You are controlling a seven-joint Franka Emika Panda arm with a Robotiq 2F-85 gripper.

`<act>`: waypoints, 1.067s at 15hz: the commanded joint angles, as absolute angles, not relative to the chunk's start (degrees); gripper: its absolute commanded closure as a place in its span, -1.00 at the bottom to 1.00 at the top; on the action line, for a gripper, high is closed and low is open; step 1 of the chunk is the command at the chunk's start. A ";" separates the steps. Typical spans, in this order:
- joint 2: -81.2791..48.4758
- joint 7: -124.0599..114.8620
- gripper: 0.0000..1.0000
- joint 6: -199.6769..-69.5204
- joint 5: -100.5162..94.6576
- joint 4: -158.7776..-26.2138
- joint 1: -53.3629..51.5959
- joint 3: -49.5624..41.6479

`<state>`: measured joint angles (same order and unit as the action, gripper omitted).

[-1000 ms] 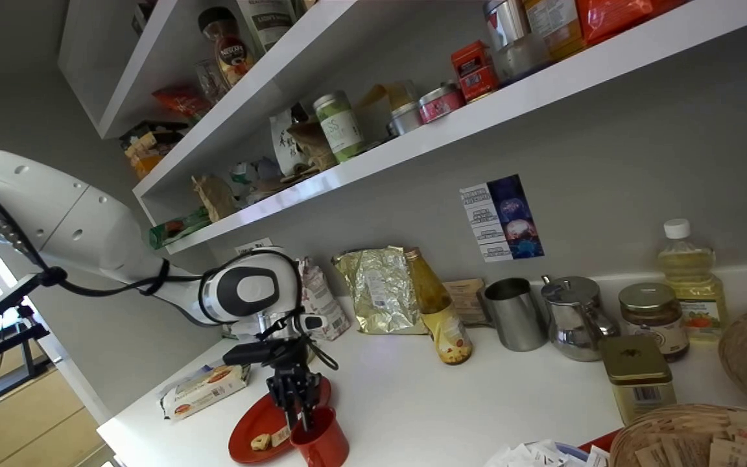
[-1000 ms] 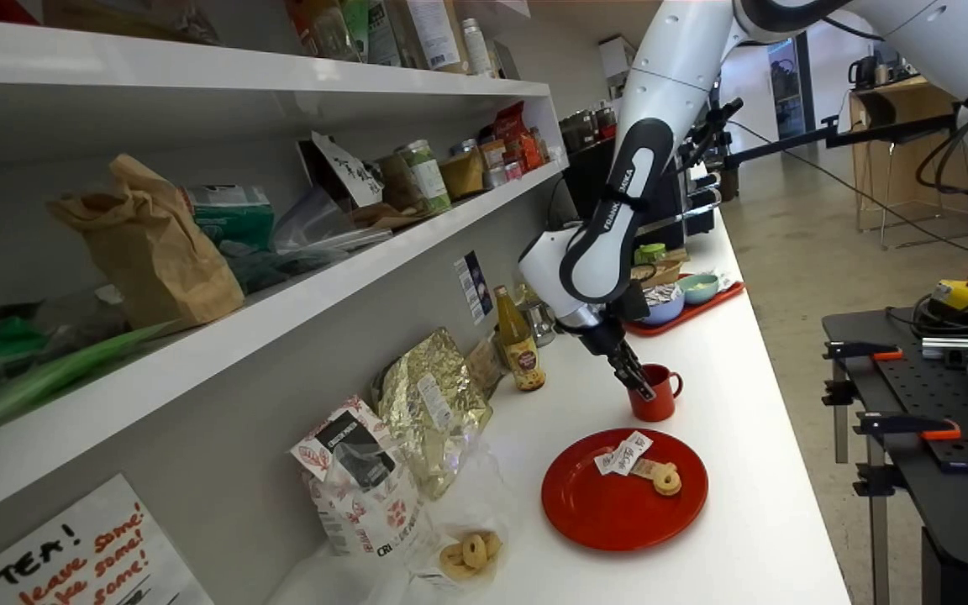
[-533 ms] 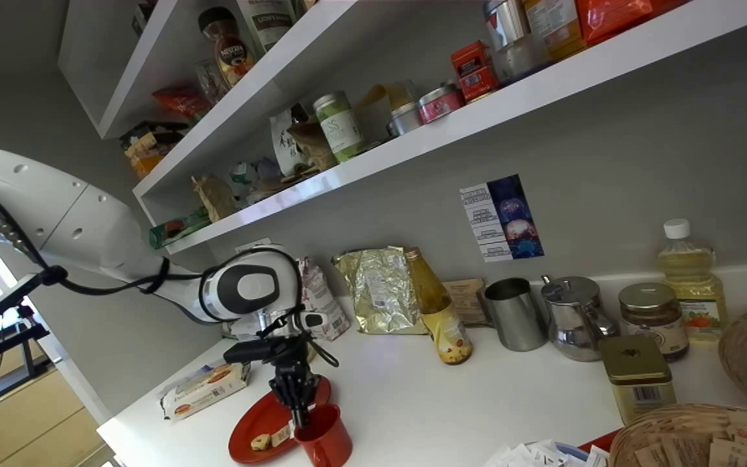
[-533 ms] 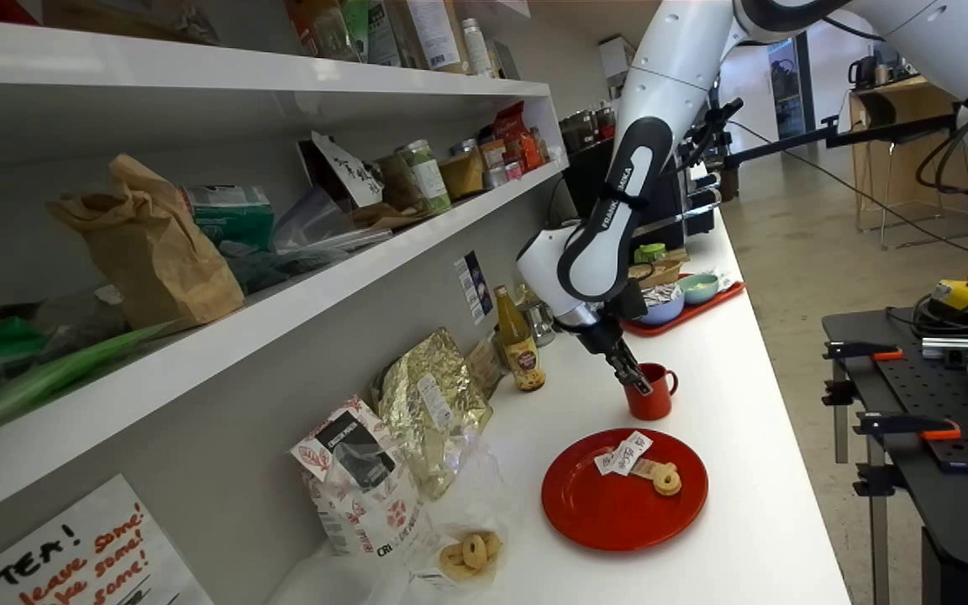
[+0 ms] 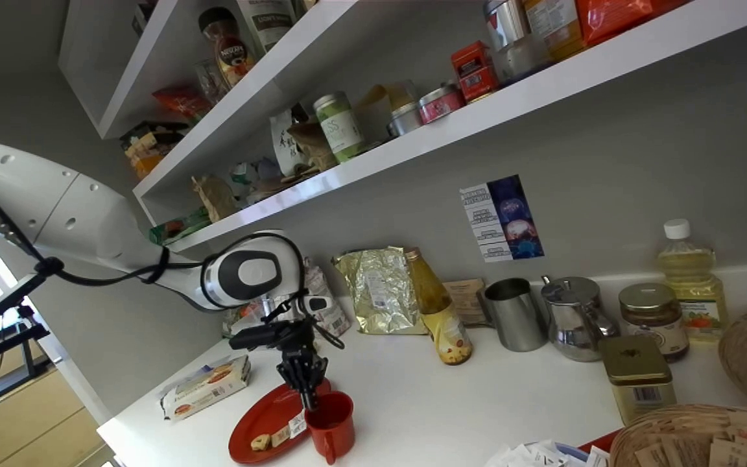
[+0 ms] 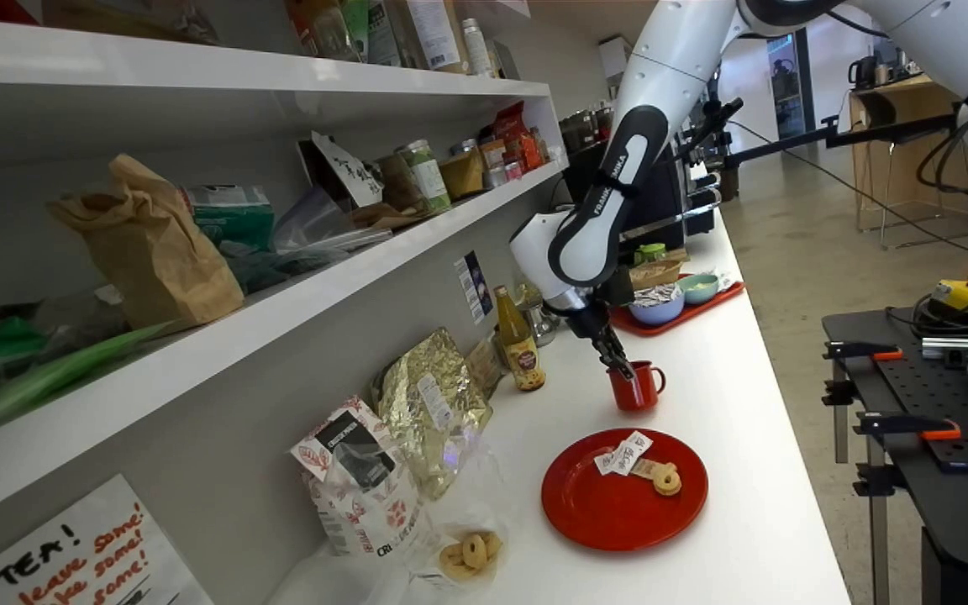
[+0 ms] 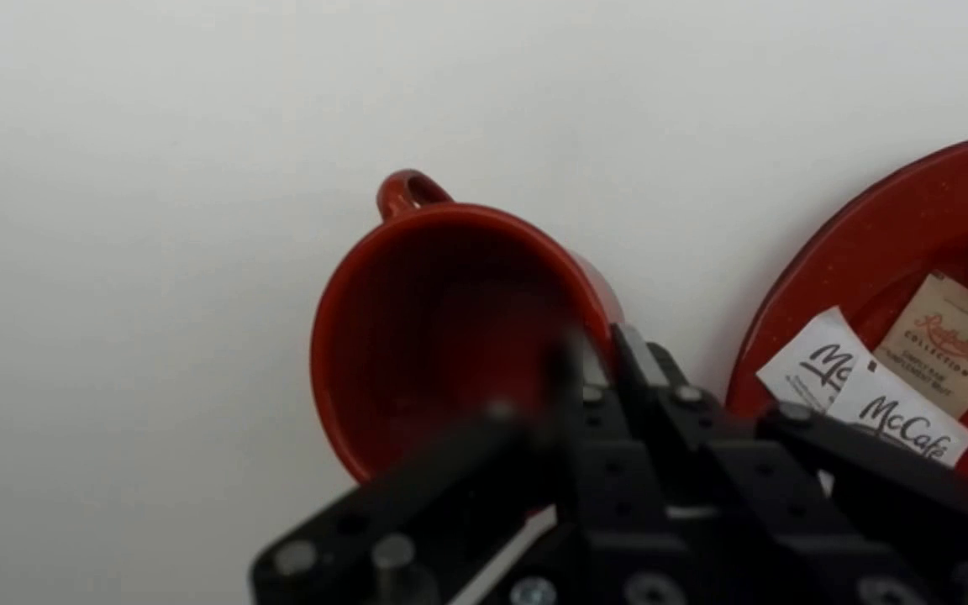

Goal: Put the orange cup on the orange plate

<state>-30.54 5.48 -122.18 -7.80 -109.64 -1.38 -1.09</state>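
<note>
The orange cup [image 6: 639, 395], red-orange with a side handle, is held by its rim in my gripper [image 6: 623, 370] and appears slightly above the white table. It also shows in an exterior view [image 5: 334, 433] and from above in the wrist view [image 7: 442, 269]. My gripper [image 7: 602, 340] is shut on the rim, one finger inside the cup and one outside; the inner finger is blurred. The cup is roughly upright. The orange plate [image 6: 585, 512] lies on the table beside the cup, also seen in the wrist view [image 7: 879, 197]. It carries paper sachets [image 6: 623, 454] and a ring-shaped biscuit [image 6: 666, 481].
A yellow bottle [image 6: 519, 340], a gold foil bag [image 6: 434, 412] and a white-red bag [image 6: 362, 479] stand along the wall. A red tray [image 6: 715, 298] with bowls lies farther along. Metal jugs [image 5: 516, 314] stand by the wall. A shelf [image 5: 412, 139] overhangs the table.
The fingers have closed on the cup's rim. Gripper and cup have risen slightly together and moved a little toward the wall. The plate has not moved.
</note>
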 commanded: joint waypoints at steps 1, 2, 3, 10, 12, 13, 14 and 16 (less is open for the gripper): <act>-27.64 3.96 0.96 -121.04 -10.88 -108.51 -2.23 -1.74; -27.17 3.87 0.96 -121.06 -11.42 -108.31 -2.35 -1.71; -26.58 3.71 0.96 -121.00 -12.14 -108.07 -2.66 -1.61; -22.84 -0.39 0.96 -120.23 -15.86 -108.84 -8.73 1.66; -22.55 -1.66 0.96 -119.62 -17.00 -108.36 -10.74 2.78; -22.58 -2.33 0.96 -119.18 -17.69 -108.03 -11.78 3.23; -22.63 -2.81 0.96 -118.86 -18.27 -107.79 -12.59 3.60; -23.15 -3.80 0.96 -118.07 -19.60 -107.14 -14.10 4.16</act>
